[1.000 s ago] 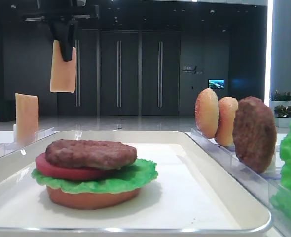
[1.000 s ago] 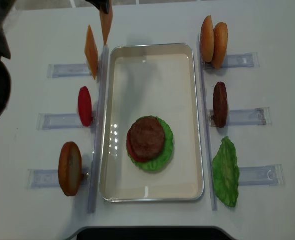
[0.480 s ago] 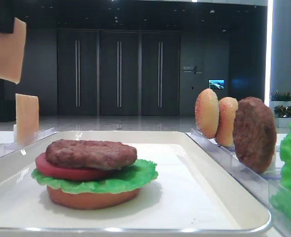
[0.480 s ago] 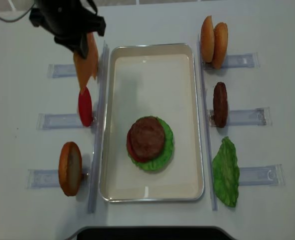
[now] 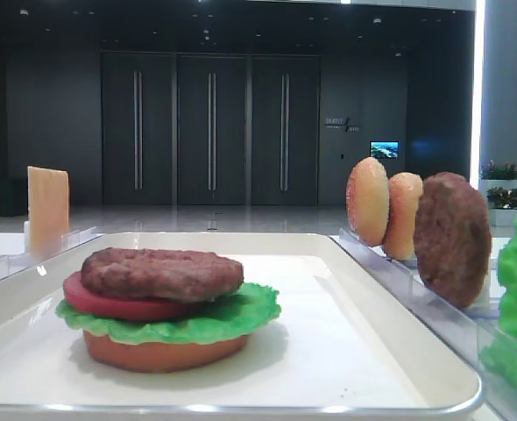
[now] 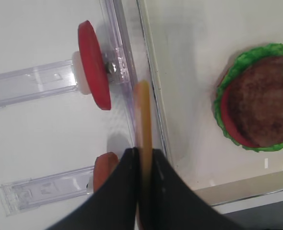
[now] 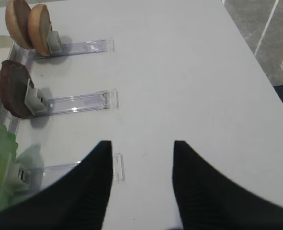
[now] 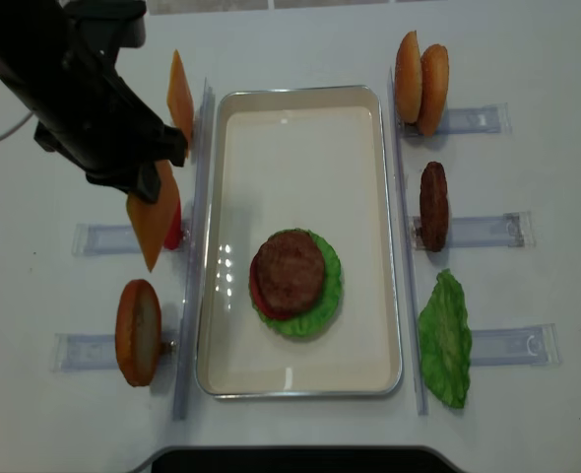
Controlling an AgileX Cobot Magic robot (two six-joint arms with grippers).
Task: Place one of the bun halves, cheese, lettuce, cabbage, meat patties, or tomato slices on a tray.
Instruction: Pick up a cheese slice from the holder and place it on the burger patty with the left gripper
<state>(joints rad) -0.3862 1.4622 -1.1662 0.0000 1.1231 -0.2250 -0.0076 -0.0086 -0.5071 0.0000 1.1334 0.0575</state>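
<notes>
My left gripper [image 6: 142,153] is shut on a thin pale orange cheese slice [image 6: 143,112], seen edge-on in the left wrist view. From overhead the cheese [image 8: 151,225] hangs below the left gripper [image 8: 153,169], just left of the white tray [image 8: 300,138] and over the tomato rack. On the tray sits a stack with a meat patty [image 8: 290,269] on top, over tomato and lettuce [image 8: 328,296]. A second cheese slice [image 8: 179,94] stands in its rack. My right gripper [image 7: 141,148] stands open over bare table with nothing between its fingers.
Left racks hold a tomato slice [image 6: 94,79] and a bun half [image 8: 138,332]. Right racks hold two bun halves [image 8: 420,69], a meat patty [image 8: 433,205] and lettuce [image 8: 446,340]. The left arm's dark body [image 8: 74,89] hangs over the table's far left.
My left gripper has carried the cheese from above the far cheese rack toward the near side, to over the tomato rack beside the tray. Nothing on the tray moved.
</notes>
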